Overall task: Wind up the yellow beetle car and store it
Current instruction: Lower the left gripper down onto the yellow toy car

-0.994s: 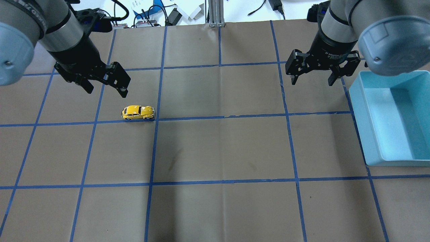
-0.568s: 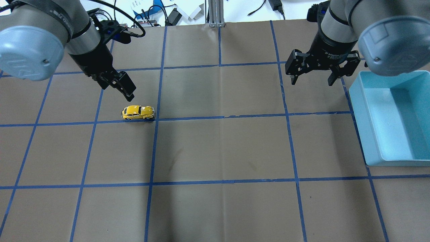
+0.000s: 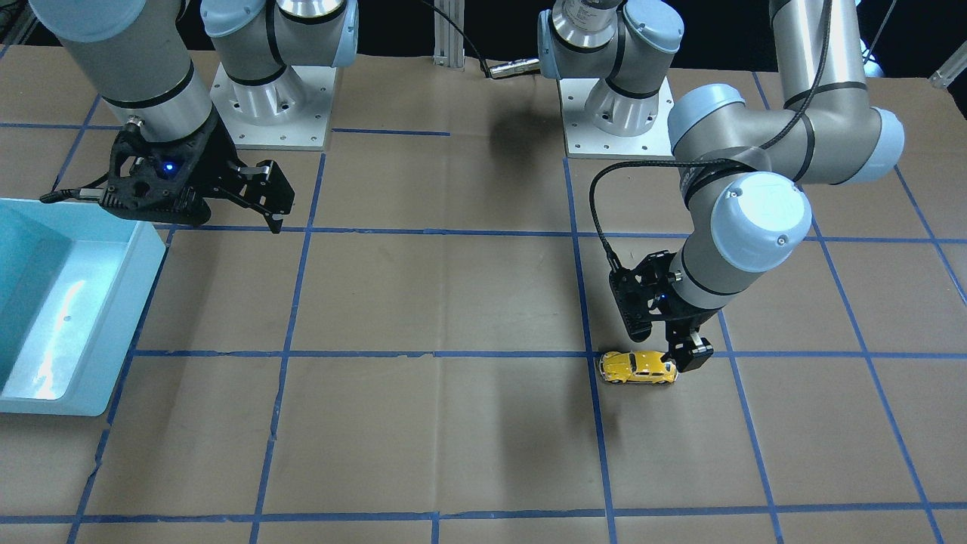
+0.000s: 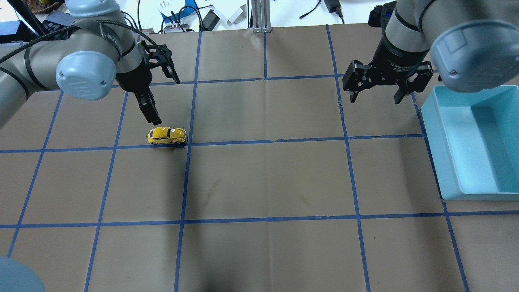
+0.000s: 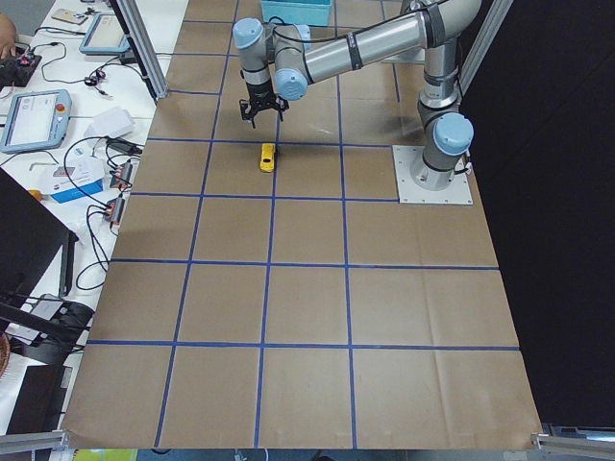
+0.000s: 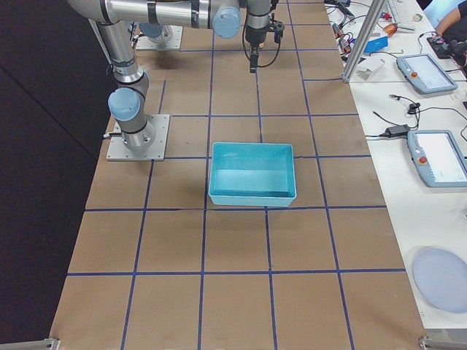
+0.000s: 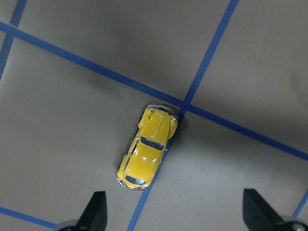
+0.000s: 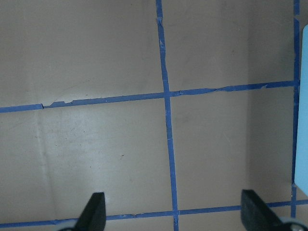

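Observation:
The yellow beetle car (image 4: pixel 166 135) stands on its wheels on the brown paper, by a blue tape crossing at the left of the table. It also shows in the front view (image 3: pixel 638 367), the left side view (image 5: pixel 267 157) and the left wrist view (image 7: pixel 148 147). My left gripper (image 4: pixel 166 101) is open and hangs well above and behind the car. Neither finger (image 3: pixel 695 355) is close to the car's end. In the left wrist view both fingertips (image 7: pixel 94 211) are clear of the car. My right gripper (image 4: pixel 376 99) is open and empty, far to the right.
A light blue bin (image 4: pixel 429 117) stands on the right part of the table, beside my right gripper; it also shows in the front view (image 3: pixel 143 264). Blue tape lines grid the brown paper. Cables and tablets lie beyond the far edge.
My left arm has swung in and turned its wrist, which brought the open gripper closer over the car. The car and the right arm have not moved.

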Motion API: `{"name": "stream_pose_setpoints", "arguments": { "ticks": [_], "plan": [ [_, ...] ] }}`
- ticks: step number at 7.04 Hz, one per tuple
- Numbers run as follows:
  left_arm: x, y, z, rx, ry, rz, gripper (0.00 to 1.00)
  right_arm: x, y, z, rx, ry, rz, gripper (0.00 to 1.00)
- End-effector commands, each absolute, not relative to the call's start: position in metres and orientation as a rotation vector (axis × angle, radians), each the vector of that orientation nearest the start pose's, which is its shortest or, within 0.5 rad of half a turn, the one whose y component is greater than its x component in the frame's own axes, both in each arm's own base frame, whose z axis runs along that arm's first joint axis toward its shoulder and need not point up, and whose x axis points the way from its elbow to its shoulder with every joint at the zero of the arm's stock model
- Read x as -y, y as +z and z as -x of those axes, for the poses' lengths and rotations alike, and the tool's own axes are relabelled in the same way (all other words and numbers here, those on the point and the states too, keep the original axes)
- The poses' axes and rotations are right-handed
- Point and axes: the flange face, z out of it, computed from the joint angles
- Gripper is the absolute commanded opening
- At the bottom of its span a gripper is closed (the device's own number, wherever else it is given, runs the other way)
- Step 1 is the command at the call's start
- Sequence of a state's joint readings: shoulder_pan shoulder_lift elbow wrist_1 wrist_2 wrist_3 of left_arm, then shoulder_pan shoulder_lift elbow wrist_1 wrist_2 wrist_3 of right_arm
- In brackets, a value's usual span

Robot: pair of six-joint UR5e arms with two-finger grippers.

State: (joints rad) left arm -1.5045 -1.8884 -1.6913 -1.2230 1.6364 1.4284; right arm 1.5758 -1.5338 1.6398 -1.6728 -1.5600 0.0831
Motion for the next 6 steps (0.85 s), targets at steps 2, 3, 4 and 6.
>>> {"name": "stream_pose_setpoints", "arguments": {
  "ticks": [2, 3, 4, 6],
  "plan": [
    [0.568, 0.244, 0.088, -2.229, 0.121, -2.210, 0.96, 0.504, 0.446, -0.137, -3.129, 0.010, -0.125, 1.00],
    [0.571, 0.238, 0.075, -2.093, 0.063, -2.307, 0.96, 0.506, 0.446, -0.131, -3.128, 0.008, -0.144, 1.00],
    [0.573, 0.229, 0.073, -2.058, 0.042, -2.356, 0.96, 0.505, 0.446, -0.133, -3.128, 0.008, -0.139, 1.00],
    [0.586, 0.216, 0.072, -2.131, 0.010, -2.305, 0.95, 0.506, 0.446, -0.132, -3.128, 0.008, -0.139, 1.00]
  ]
}}
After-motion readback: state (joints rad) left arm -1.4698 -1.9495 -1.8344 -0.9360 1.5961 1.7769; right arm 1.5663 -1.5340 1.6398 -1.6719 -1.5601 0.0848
